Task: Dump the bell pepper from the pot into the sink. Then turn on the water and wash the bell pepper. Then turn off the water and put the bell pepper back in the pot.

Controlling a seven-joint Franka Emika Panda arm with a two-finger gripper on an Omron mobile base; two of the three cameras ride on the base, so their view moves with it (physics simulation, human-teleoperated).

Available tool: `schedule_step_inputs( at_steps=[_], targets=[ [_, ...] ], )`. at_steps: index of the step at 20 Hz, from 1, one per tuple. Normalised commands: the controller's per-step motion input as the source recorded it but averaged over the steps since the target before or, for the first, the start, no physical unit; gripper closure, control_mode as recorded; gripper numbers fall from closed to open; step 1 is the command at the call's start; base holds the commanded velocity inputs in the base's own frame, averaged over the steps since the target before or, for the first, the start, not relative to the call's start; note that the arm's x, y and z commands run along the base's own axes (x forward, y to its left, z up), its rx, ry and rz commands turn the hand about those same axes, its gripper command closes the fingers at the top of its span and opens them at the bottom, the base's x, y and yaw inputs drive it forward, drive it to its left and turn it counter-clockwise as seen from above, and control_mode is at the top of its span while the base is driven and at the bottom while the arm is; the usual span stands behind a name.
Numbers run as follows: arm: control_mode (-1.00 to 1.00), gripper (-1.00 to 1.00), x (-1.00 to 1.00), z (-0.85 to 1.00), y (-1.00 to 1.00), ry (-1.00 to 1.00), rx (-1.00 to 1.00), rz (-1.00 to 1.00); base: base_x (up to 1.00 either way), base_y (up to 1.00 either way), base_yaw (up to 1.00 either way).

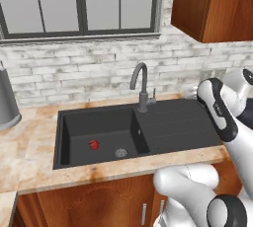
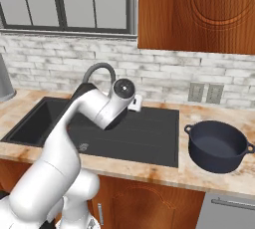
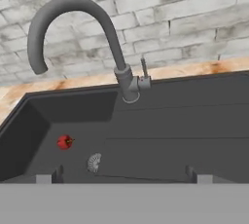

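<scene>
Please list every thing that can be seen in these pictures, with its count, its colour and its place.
bell pepper: one, bright red, on the floor of the deep basin, left of the drain
sink: one, matte black, set in the counter
faucet: one, grey, behind the sink, no stream
pot: one, dark navy, upright on the counter right of the sink
grey container: one, far left on the counter
gripper: one, open, facing the faucet

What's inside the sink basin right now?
The bell pepper lies on the floor of the sink's deep basin, left of the round drain, apart from it. The near wall hides the front strip of the floor.
</scene>
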Motion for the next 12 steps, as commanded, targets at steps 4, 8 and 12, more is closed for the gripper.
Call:
schedule_step_inputs(
  at_steps=[4, 8, 12],
  targets=[
    [-1.00, -1.00, 0.49, -0.08, 0.23, 0.03, 0.09, 0.11, 0.00, 0.00, 0.00],
    [-1.00, -1.00, 0.62, -0.15, 0.12, 0.01, 0.06, 0.10, 0.00, 0.00, 0.00],
    [-1.00, -1.00, 0.64, -0.26, 0.01, 0.01, 0.04, 0.07, 0.00, 0.00, 0.00]
  ],
)
